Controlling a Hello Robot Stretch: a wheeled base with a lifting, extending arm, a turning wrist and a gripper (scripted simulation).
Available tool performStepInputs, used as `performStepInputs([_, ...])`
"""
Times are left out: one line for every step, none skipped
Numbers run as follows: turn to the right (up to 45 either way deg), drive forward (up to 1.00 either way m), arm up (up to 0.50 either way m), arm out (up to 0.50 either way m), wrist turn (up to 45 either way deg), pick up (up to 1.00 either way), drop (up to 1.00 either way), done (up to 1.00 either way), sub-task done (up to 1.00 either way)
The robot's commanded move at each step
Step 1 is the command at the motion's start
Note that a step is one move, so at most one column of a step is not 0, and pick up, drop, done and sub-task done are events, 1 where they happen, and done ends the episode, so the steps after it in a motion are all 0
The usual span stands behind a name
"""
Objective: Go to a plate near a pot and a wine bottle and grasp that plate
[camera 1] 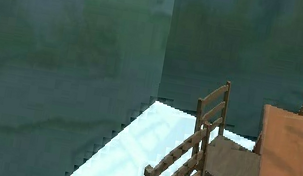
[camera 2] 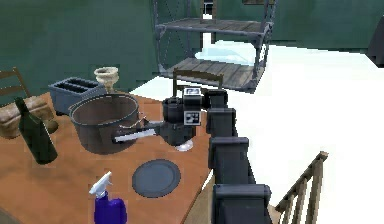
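Approach judged complete: the dark plate lies near the bench's robot-side edge, by pot and wine bottle; pincer against the pot, contents indeterminable; grasp outstanding.

table: wood
middle: pot, dark plate near it
left: wine bottle, upright
far side: toaster
near edge: blue spray bottle
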Motion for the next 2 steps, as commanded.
performStepInputs([0.0, 0.00, 0.00, 0.00, 6.0, 0.00, 0.00, 0.00, 0.00])
performStepInputs([0.0, 0.00, -0.30, 0.00, 0.0, 0.00, 0.00, 0.00, 0.00])
